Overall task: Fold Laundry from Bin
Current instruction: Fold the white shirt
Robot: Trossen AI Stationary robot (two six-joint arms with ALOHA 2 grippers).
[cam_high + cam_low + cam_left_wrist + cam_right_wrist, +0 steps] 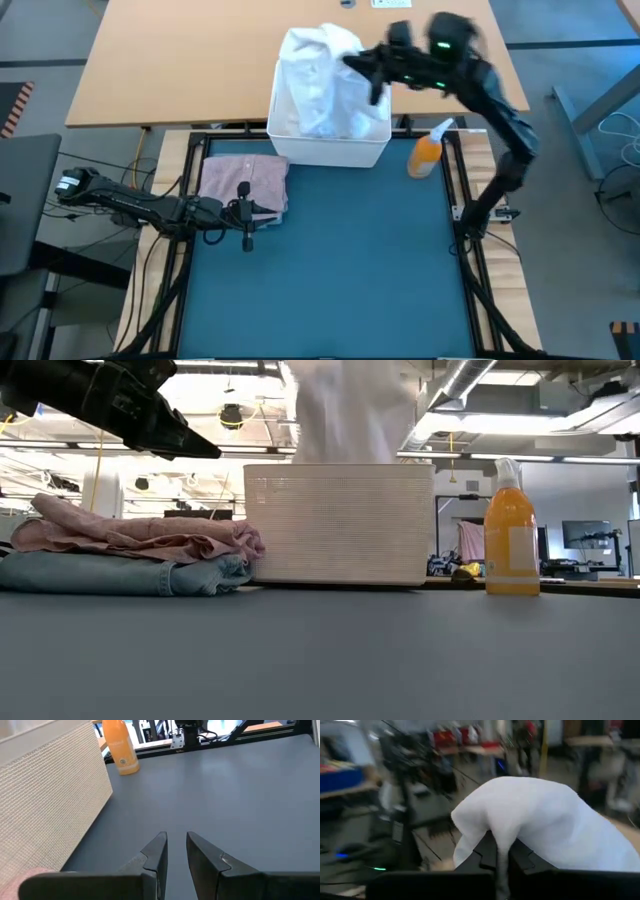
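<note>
The white bin (330,145) stands at the mat's far edge with white cloth (320,90) in it. My right gripper (358,62) is above the bin, shut on a white cloth piece (545,820) that rises out of the bin (340,525) past the top of the low view (350,405). A folded pink shirt (140,535) lies on folded light blue jeans (110,572) at the mat's left. My left gripper (245,222) hovers at the near edge of this stack (245,180), its fingers (155,857) a narrow gap apart, holding nothing. My right gripper pinches a bunched fold of the white cloth (501,851) between its two fingers. The cloth drapes over and past the fingertips. The part held is lifted above the bin, and the cloth hangs slack below it with its lower end in the bin (345,455).
An orange spray bottle (428,155) stands upright on the mat just right of the bin, and shows in the low view (510,530). The teal mat (340,270) lies open in front of the bin. A wooden table (180,70) lies beyond the bin.
</note>
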